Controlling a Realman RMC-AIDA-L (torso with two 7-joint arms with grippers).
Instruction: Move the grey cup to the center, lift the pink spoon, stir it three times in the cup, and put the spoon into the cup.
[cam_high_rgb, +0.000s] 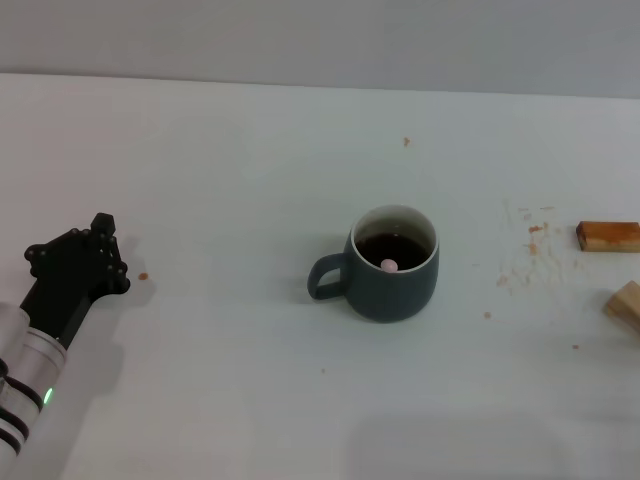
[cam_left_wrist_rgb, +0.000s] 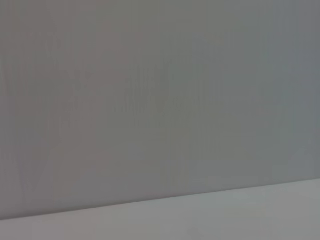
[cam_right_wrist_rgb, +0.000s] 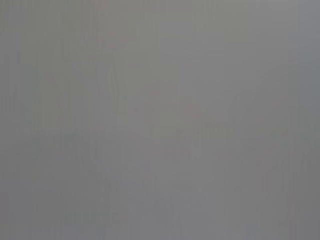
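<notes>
I have the left hand (cam_high_rgb: 95, 245) low at the near-left of the bench (cam_high_rgb: 220, 180), gripping nothing; its fingers are closed. Well off to its right stands the grey cup (cam_high_rgb: 392, 275), squat and rounded, matte slate outside with a pale rim, loop handle turned toward my hand. The rounded end of the pink spoon (cam_high_rgb: 388, 265) shows inside the cup, so I judge the task essentially finished. Beyond the cup lie two tan wooden blocks (cam_high_rgb: 607, 236) among crumbs. The right hand is out of sight.
</notes>
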